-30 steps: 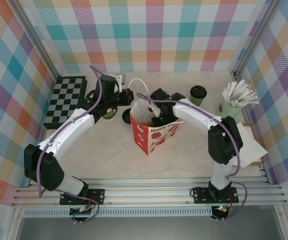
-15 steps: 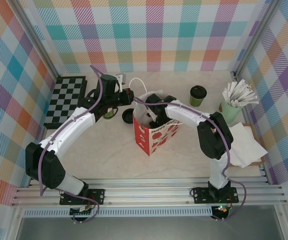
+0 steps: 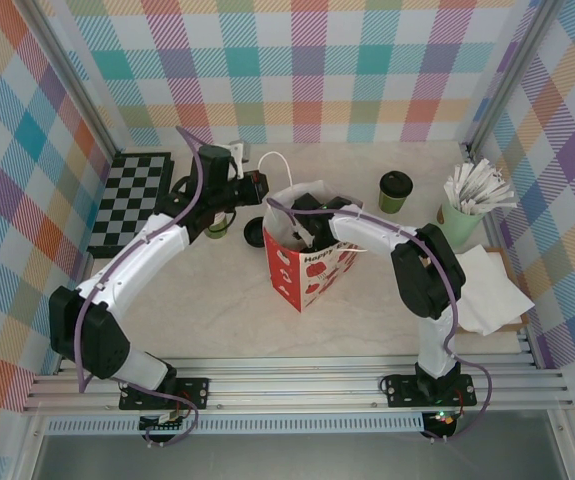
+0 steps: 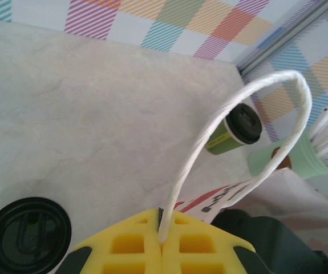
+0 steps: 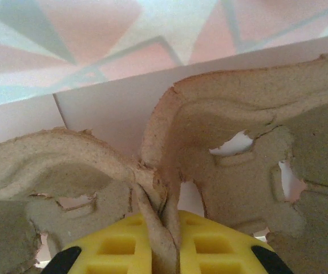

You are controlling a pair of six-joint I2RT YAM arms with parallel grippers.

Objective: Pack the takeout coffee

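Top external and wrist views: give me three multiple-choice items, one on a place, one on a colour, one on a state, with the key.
1. Where is the green paper cup with the black lid?
A) inside the red-and-white paper bag
B) on the table, right of the bag
C) in the left jaws
2. What colour is the bag's twisted handle?
A) red
B) white
C) black
3. The right jaws are:
A) open
B) shut on the lidded cup
C) shut on the brown pulp carrier
Key: B, it stands apart from the bag; B, white in the left wrist view; C, pulp is clamped between them.
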